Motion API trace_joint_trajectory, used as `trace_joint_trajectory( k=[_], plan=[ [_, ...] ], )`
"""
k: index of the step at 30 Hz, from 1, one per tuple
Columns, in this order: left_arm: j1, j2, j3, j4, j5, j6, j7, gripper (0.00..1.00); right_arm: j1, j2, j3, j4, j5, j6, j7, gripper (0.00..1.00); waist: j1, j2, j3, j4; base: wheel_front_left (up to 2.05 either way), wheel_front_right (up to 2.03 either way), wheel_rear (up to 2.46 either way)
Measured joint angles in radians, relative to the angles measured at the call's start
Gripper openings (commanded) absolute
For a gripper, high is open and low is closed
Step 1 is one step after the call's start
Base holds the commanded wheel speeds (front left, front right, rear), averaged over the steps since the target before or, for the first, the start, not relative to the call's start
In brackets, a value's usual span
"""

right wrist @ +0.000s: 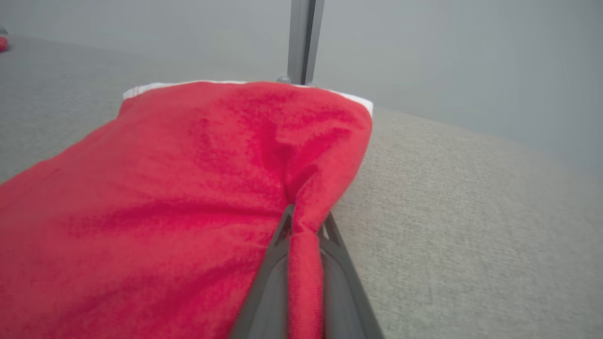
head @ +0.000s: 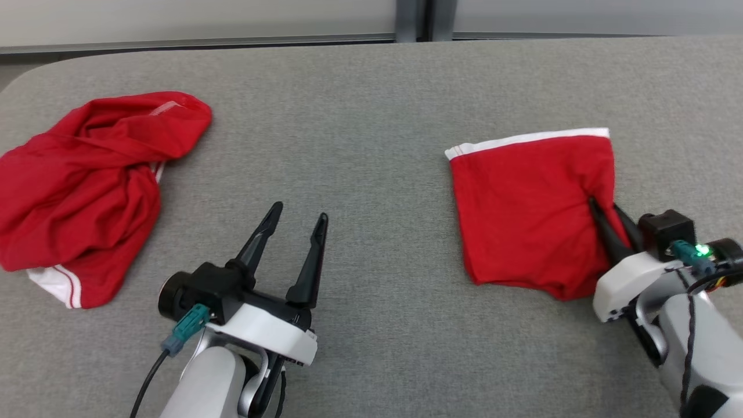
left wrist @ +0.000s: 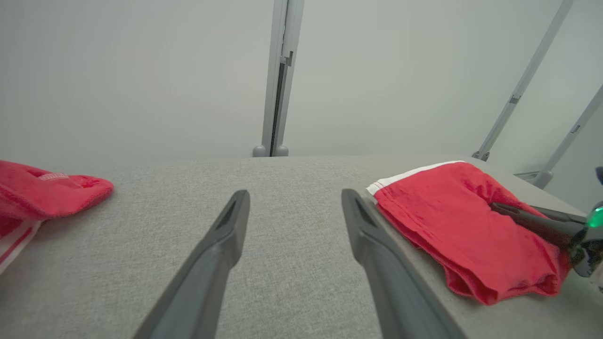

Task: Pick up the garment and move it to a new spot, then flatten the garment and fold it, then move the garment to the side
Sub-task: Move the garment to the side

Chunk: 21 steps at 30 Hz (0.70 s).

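A folded red garment with a white band along its far edge lies on the right of the grey table. My right gripper is shut on a pinched ridge of cloth at the garment's right edge; the right wrist view shows that garment with the fold squeezed between the fingers. The left wrist view shows the same garment at right. My left gripper stands open over bare table near the middle front, apart from any cloth, its fingers spread wide.
A second red garment with white trim lies crumpled at the table's left side, its edge also in the left wrist view. A wall with a grey metal post stands behind the table's far edge.
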State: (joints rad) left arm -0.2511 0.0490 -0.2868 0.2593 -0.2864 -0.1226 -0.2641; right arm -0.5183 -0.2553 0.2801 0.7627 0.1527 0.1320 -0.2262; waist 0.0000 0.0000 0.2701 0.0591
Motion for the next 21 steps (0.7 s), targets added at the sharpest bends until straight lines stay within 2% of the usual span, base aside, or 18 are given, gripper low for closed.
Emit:
trace_joint_trajectory(
  k=[5,14,21],
  plan=[
    [-0.055,-0.001,-0.052,-0.043,0.012,-0.006,0.000,1.00,-0.060,-0.145,0.043,-0.007,-0.090,0.000,-0.004,0.00,0.0000,0.0000,0.035,-0.064,0.00,0.00,0.00],
    [-0.188,0.008,-0.178,-0.092,0.018,-0.007,0.000,1.00,-0.172,-0.369,0.114,-0.020,-0.112,0.000,-0.007,0.00,0.0000,0.0000,0.156,-0.149,0.00,0.00,0.00],
    [-0.274,0.035,-0.241,-0.121,0.013,-0.007,0.000,1.00,-0.239,-0.485,0.083,0.012,-0.136,0.000,-0.003,0.00,0.0000,0.0000,0.262,-0.189,0.00,0.00,0.00]
  ],
)
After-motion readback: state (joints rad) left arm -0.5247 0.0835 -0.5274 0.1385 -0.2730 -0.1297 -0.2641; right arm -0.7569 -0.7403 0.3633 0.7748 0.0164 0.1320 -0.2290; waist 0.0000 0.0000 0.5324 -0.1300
